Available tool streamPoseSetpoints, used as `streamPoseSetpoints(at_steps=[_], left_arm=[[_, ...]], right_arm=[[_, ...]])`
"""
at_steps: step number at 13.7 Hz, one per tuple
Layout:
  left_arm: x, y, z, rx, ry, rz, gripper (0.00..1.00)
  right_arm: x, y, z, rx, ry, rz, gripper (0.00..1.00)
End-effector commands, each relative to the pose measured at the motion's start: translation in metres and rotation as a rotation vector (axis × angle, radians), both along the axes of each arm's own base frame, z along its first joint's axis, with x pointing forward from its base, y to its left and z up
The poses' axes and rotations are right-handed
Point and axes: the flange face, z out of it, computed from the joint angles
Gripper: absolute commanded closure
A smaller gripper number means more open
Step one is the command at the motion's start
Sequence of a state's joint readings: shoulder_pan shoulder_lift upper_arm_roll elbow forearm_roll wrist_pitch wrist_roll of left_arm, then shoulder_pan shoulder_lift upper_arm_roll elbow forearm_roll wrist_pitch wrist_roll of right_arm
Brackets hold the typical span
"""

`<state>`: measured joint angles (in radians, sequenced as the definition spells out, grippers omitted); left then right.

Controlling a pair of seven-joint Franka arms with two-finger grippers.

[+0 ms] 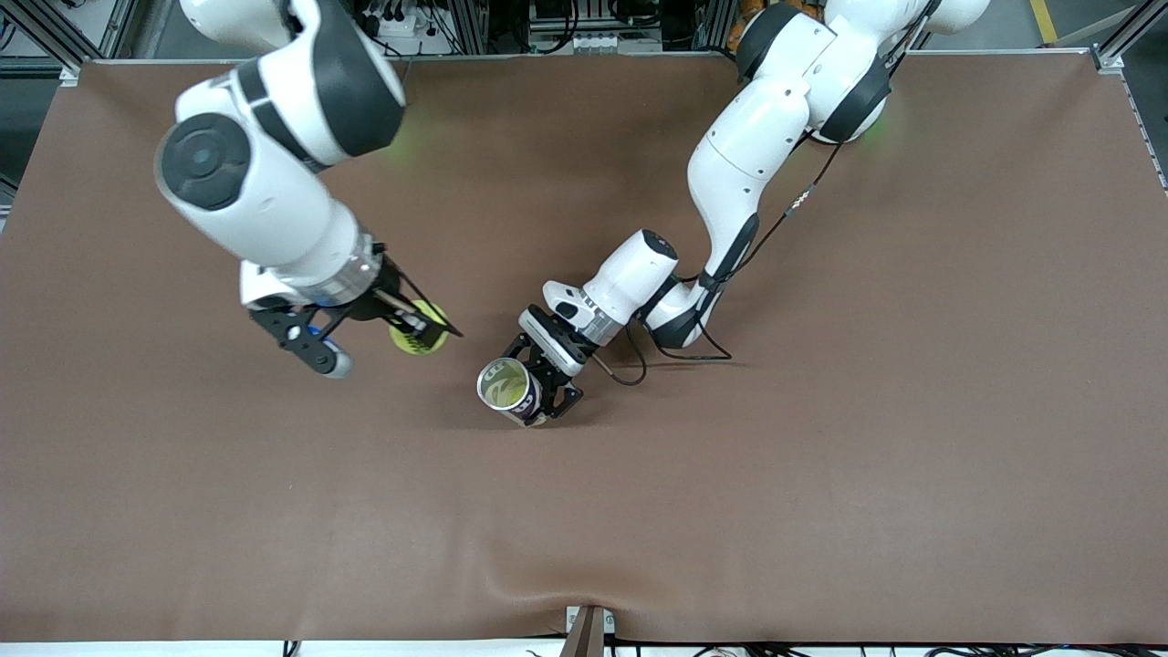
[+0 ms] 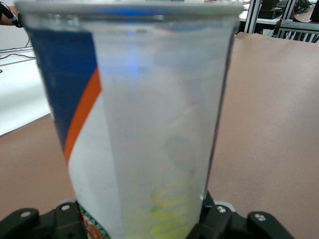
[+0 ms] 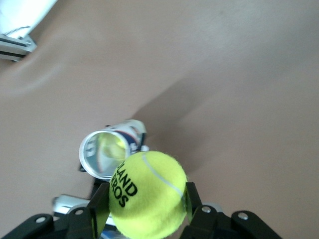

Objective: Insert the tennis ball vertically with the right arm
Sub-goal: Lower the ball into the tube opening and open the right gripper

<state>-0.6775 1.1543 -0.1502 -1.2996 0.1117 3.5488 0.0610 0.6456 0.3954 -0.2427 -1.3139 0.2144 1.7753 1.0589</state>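
Front view, starting at the right arm's end of the table: the right gripper is clamped on the tennis ball, in the air, not yet over the can. Next along, around mid-table and well clear of every edge, the left gripper squeezes the clear tube can upright, mouth open. If the ball arrives off-centre it may catch the rim, tilting the can or popping free.

A wide counter covered in a brown mat spans the whole scene. The mat shows a slight wrinkle at the edge nearest the front camera. A clear can is held upright above it near the middle, mouth open upward.
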Motion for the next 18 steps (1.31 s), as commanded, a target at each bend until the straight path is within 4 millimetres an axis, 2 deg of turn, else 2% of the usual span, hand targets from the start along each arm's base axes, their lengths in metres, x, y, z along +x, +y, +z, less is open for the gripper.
streamPoseSetpoints(at_steps=[1,4,7,10,13,18], left_arm=[[0.000,-0.001,0.006,-0.016,-0.001,0.011,0.21],[0.001,-0.002,0.008,-0.017,-0.004,0.010,0.21],[-0.001,-0.003,0.006,-0.016,-0.001,0.008,0.21],[-0.001,-0.003,0.006,-0.017,-0.002,0.008,0.21],[-0.001,-0.003,0.006,-0.017,0.000,0.009,0.21],[-0.002,-0.005,0.008,-0.020,-0.001,0.007,0.21]], right_arm=[[0.004,0.036,-0.013,0.014,-0.032,-0.073,1.00],[0.007,0.060,-0.029,0.014,-0.060,-0.091,1.00],[0.011,0.070,-0.039,0.000,-0.069,-0.091,1.00],[0.015,0.066,-0.040,0.000,-0.078,-0.099,1.00],[0.019,0.070,-0.057,-0.016,-0.085,-0.095,1.00],[0.019,0.072,-0.059,-0.019,-0.084,-0.093,1.00]])
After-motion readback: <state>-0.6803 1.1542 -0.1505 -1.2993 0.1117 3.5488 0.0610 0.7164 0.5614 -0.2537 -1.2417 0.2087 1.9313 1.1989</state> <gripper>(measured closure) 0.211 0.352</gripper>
